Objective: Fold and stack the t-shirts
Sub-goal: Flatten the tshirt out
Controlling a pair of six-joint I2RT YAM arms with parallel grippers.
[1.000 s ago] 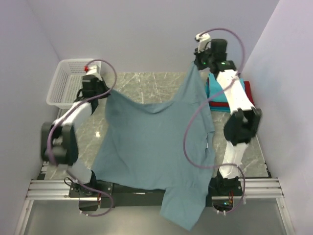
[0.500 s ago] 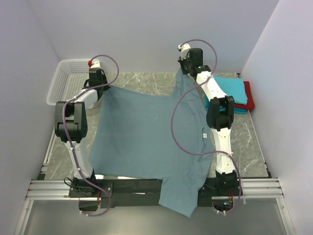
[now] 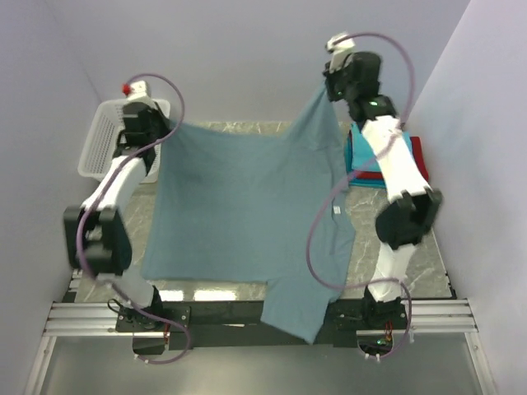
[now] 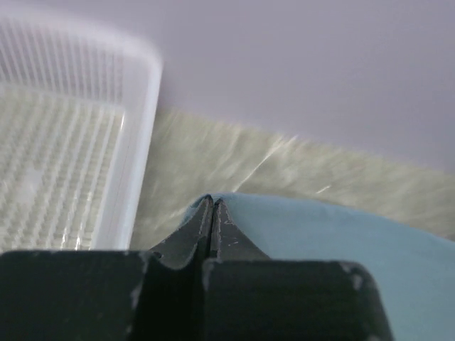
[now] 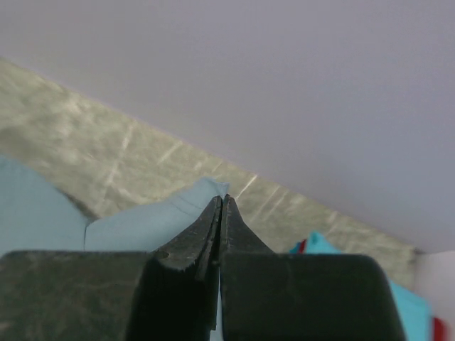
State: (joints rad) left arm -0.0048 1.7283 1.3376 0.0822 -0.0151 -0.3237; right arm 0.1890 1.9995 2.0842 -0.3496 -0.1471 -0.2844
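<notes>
The large grey-blue t-shirt point(image 3: 239, 206) hangs stretched between both arms above the marble table, its lower part draping over the near edge. My left gripper point(image 3: 169, 127) is shut on the shirt's far left corner point(image 4: 234, 213). My right gripper point(image 3: 326, 88) is raised high at the back right, shut on the shirt's other far corner point(image 5: 206, 193). A white neck label point(image 3: 337, 211) shows near the shirt's right side. The folded turquoise, red and teal t-shirts point(image 3: 375, 169) are stacked at the table's right, partly hidden by the right arm; their corner point(image 5: 316, 245) shows in the right wrist view.
A white mesh basket point(image 3: 103, 140) stands at the far left corner, also seen as the basket point(image 4: 64, 163) in the left wrist view. Pale walls close in on the left, back and right. The metal rail point(image 3: 247, 317) runs along the near edge.
Both arms have lifted, the right gripper rising, the left moving further left. The shirt is now pulled flatter and wider between them.
</notes>
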